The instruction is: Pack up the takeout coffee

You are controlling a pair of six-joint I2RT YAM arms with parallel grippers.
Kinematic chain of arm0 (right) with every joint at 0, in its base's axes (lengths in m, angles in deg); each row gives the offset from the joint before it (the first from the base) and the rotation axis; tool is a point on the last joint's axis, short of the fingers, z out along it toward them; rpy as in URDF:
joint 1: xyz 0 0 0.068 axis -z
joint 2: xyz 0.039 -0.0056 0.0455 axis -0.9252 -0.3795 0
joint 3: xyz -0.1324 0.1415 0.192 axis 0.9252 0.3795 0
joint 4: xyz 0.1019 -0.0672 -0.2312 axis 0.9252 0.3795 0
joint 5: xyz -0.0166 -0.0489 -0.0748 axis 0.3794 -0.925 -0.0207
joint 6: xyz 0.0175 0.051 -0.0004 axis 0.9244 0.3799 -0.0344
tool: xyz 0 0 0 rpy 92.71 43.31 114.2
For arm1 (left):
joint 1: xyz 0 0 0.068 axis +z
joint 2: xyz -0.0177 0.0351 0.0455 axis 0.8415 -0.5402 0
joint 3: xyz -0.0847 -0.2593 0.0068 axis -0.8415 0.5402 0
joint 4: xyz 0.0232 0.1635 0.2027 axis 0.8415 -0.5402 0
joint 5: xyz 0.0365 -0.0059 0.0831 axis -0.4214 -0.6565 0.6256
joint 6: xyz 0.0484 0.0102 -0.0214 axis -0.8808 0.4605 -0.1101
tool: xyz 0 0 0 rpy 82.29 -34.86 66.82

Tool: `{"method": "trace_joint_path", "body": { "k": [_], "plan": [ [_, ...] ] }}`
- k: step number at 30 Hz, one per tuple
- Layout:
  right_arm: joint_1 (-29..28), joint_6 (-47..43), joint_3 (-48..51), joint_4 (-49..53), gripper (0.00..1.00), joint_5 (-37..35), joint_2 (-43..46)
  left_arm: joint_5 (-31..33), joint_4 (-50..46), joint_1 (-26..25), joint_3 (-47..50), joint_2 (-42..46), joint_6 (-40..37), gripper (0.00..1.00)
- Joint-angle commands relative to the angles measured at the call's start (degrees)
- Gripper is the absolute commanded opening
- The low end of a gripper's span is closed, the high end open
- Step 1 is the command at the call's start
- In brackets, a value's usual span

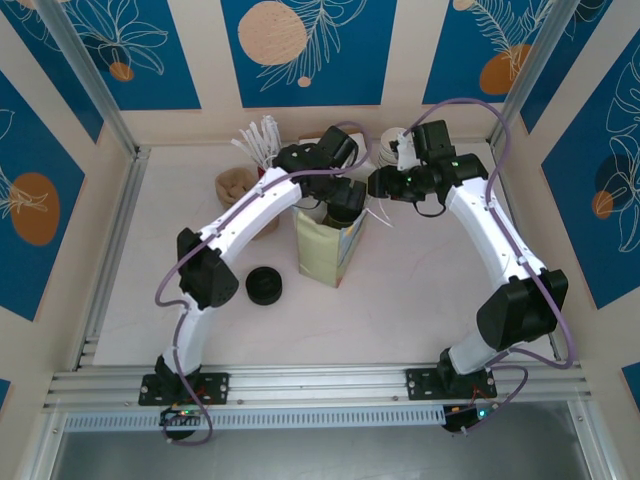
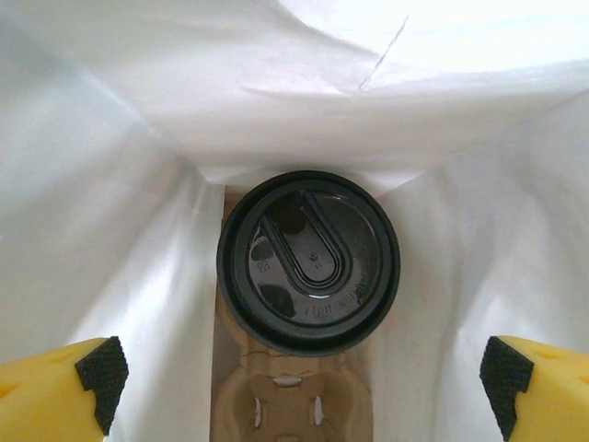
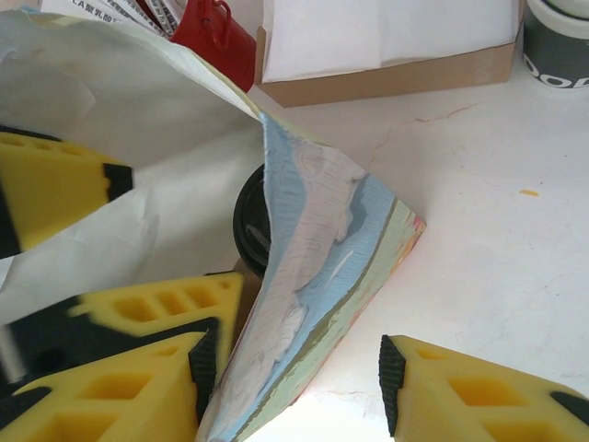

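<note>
The takeout coffee [image 2: 308,261], its black lid up, stands in a brown cardboard cup carrier [image 2: 290,405] at the bottom of a paper bag [image 1: 322,255]. In the left wrist view the bag's white inner walls [image 2: 110,230] rise on all sides. My left gripper [image 2: 304,382] hangs over the cup inside the bag's mouth, open wide and holding nothing. The right gripper [image 3: 294,368] is open and straddles the bag's printed side wall [image 3: 322,276]. Its left pad [image 3: 201,364] lies against the paper and its right pad [image 3: 391,378] stands apart. The lid's rim [image 3: 247,226] peeks past the bag's edge.
A low stack of black lids [image 1: 265,286] lies left of the bag. Behind it stand a brown cardboard cup carrier, white stirrers [image 1: 258,140] and cups [image 1: 392,140]. The right wrist view has a cardboard box [image 3: 386,78], a red holder [image 3: 216,37] and a dark-banded cup [image 3: 557,51].
</note>
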Motion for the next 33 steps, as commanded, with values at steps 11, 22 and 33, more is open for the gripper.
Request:
{"method": "trace_joint_path", "body": {
  "k": [11, 22, 33],
  "plan": [
    [1.17, -0.10, -4.55, 1.61, 0.55, 3.63, -1.91, -9.78, 4.34, 1.33, -1.17, 10.98, 0.74, 0.99],
    [0.95, -0.89, -7.61, 2.24, 0.42, 6.34, -4.81, -9.75, 14.87, 5.79, -0.91, 18.26, -2.57, 1.00],
    [0.70, -3.50, -4.27, -0.64, 0.14, 14.02, -1.32, 0.39, 16.61, 10.34, 6.14, 23.97, -5.16, 1.00]
  ]
}}
